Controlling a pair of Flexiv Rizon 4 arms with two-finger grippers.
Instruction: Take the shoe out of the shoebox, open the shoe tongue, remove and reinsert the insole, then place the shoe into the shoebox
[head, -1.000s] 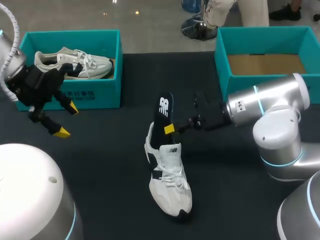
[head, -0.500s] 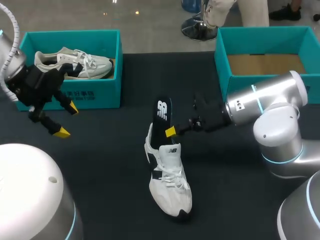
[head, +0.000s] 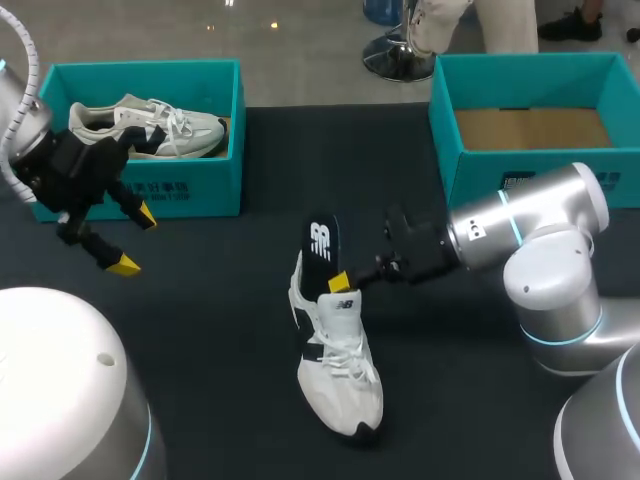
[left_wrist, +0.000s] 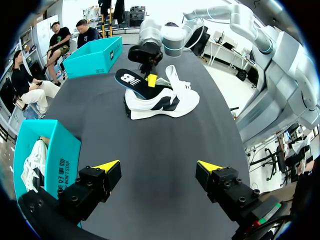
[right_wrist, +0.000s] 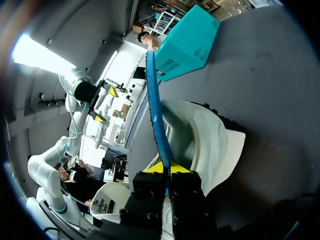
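Observation:
A white shoe lies on the dark table near the middle, toe toward me. A black insole stands partly inside its heel opening. My right gripper is shut on the insole's lower part, just above the shoe's tongue. In the right wrist view the insole runs edge-on from between the yellow tips up out of the shoe. My left gripper hangs open and holds nothing, in front of the left shoebox. The left wrist view shows the shoe and insole far ahead of its open gripper.
The teal shoebox at the back left holds a second white shoe. Another teal shoebox at the back right shows only its brown bottom. My right arm's elbow stands in front of that box.
My right gripper has moved down and toward me with the insole, sliding it deeper into the shoe. The left arm has not moved.

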